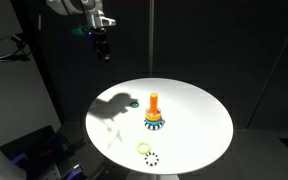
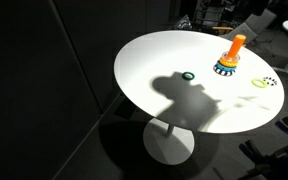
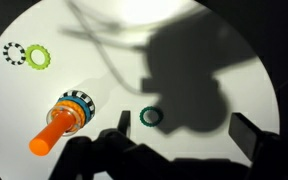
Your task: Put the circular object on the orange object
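Note:
The small dark green ring (image 3: pixel 150 117) lies flat on the round white table (image 1: pixel 199 105), at the edge of the arm's shadow; it shows in both exterior views (image 1: pixel 133 102) (image 2: pixel 188 76). The orange peg (image 1: pixel 153 104) stands upright on its blue-and-yellow ringed base (image 1: pixel 155 122), also seen in an exterior view (image 2: pixel 234 46) and in the wrist view (image 3: pixel 52 131). My gripper (image 1: pixel 102 48) hangs high above the table, open and empty. In the wrist view its fingers (image 3: pixel 187 135) frame the table, with the green ring just inside the left finger.
A yellow-green ring (image 1: pixel 144 147) (image 3: pixel 38 59) and a black-and-white dashed ring (image 1: pixel 151 158) (image 3: pixel 14 52) lie near the table's edge, in front of the peg. The surroundings are dark; the table (image 2: pixel 144 55) has a single pedestal foot.

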